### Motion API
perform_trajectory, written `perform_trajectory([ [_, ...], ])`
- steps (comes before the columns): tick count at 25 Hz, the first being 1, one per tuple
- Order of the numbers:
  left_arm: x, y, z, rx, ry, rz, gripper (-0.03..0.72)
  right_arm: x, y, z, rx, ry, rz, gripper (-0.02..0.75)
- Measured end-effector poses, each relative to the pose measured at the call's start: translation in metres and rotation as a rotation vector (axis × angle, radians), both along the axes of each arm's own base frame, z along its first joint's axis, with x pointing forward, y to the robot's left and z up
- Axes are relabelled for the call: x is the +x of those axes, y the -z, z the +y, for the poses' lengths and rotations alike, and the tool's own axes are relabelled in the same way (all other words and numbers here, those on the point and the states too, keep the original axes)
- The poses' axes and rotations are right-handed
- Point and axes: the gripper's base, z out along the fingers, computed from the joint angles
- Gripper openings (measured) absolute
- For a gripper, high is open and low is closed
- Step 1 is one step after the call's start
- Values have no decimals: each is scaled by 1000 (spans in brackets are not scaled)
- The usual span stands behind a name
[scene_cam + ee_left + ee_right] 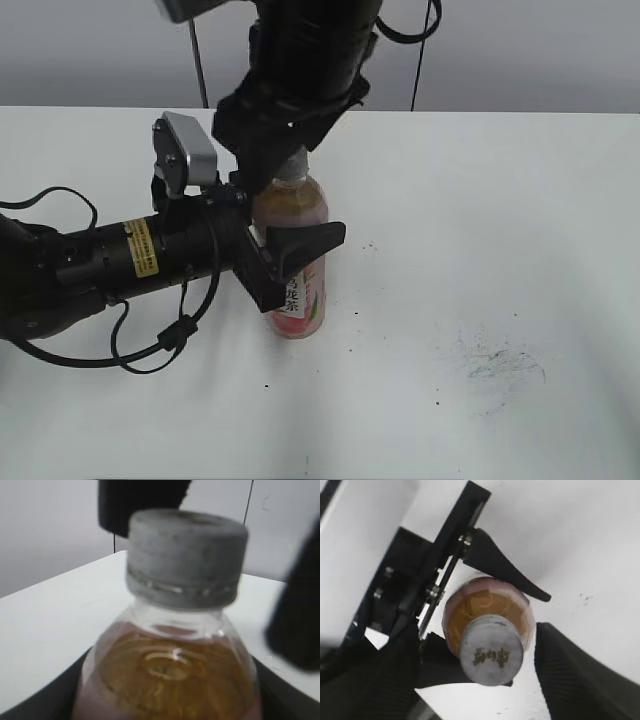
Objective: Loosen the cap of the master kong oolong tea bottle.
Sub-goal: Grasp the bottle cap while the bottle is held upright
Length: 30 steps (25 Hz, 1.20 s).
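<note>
The master kong oolong tea bottle [296, 215] stands upright on the white table, with pale amber tea and a pink-and-white label. My left gripper [295, 245] comes in from the left and is shut on the bottle's body. The light-grey cap [491, 650] sits on the neck and fills the left wrist view [187, 560]. My right gripper [477, 680] hangs over the bottle from above, open. Its two black fingers flank the cap with a gap on each side. In the exterior view the right gripper [275, 160] hides part of the cap.
The white table [480, 200] has a patch of dark scuff marks [500, 365] at the front right. Black cables [150, 345] loop under the left arm. A grey wall stands behind the table.
</note>
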Motion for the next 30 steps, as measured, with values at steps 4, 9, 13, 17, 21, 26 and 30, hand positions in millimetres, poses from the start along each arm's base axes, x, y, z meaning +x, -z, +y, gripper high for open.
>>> perform_trajectory([
  [4, 0, 0, 0, 1, 0, 0, 445, 1, 0, -1, 47, 316, 78, 507],
  [9, 0, 0, 0, 1, 0, 0, 445, 2, 0, -2, 64, 453, 107, 456],
  [13, 0, 0, 0, 1, 0, 0, 445, 2, 0, -2, 67, 467, 110, 371],
  [17, 0, 0, 0, 0, 0, 0, 445, 2, 0, -2, 52, 399, 89, 272],
  [21, 0, 0, 0, 1, -2, 1, 445, 2, 0, -2, 17, 216, 36, 272],
  [26, 0, 0, 0, 1, -1, 1, 445, 2, 0, -2, -46, -134, -62, 272],
  [30, 0, 0, 0, 1, 1, -1, 445, 2, 0, -2, -105, -479, -161, 272],
])
